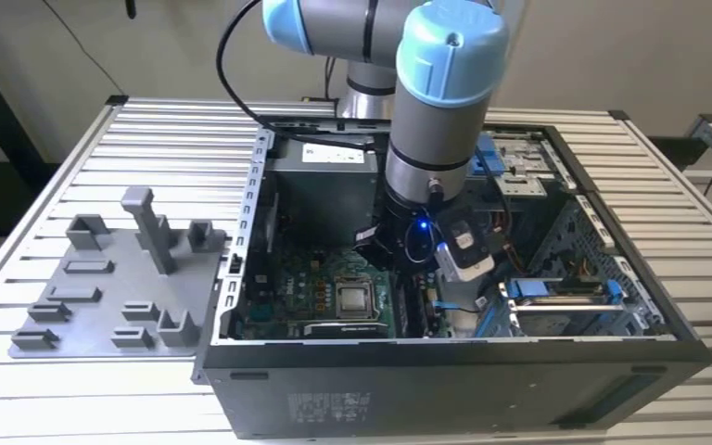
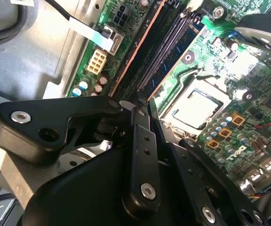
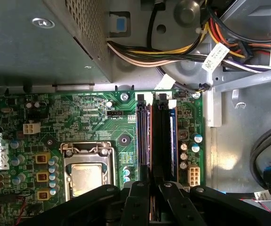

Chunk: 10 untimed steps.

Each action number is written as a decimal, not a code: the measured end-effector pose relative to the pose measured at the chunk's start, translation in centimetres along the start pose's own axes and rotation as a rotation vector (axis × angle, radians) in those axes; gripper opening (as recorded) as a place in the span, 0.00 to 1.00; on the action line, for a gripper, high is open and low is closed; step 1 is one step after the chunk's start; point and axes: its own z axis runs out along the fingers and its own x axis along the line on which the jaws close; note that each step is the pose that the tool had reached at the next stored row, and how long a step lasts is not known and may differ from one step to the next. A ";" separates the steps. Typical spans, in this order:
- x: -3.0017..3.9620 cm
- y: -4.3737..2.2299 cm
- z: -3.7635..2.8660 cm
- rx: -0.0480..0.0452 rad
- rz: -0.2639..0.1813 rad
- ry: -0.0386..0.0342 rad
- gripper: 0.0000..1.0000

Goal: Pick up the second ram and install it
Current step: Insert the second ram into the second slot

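Note:
My gripper (image 1: pixel 396 258) is down inside the open computer case, over the memory slots (image 3: pixel 163 141) beside the processor socket. In both wrist views its black fingers (image 3: pixel 140 193) stand close together. A thin strip with an orange-brown edge, the second ram (image 3: pixel 148 141), runs on edge between them and along the slots. In the second wrist view the second ram (image 2: pixel 138 47) leads straight into the gripper (image 2: pixel 138 101). How deep it sits in its slot I cannot tell. The gripper (image 3: pixel 153 184) is shut on it.
The processor socket (image 3: pixel 86 176) lies close beside the slots. A metal power supply box (image 3: pixel 32 42) and a bundle of coloured cables (image 3: pixel 173 49) crowd the far end. The case walls (image 1: pixel 455 371) enclose the gripper. A grey fixture plate (image 1: pixel 96 287) sits at the exterior view's left.

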 end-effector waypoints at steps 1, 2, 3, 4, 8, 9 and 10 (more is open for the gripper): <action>0.00 0.00 0.00 0.0000 0.000 0.0000 0.14; 0.00 0.01 0.01 -0.0001 0.000 0.0000 0.14; 0.00 0.02 0.02 -0.0004 0.000 0.0000 0.14; 0.00 0.02 0.02 -0.0004 0.000 0.0000 0.14; -0.15 0.02 0.01 -0.0002 -0.002 0.0001 0.14; -0.24 0.03 0.02 -0.0003 -0.003 0.0002 0.14; -0.29 0.03 0.02 -0.0003 -0.005 0.0002 0.14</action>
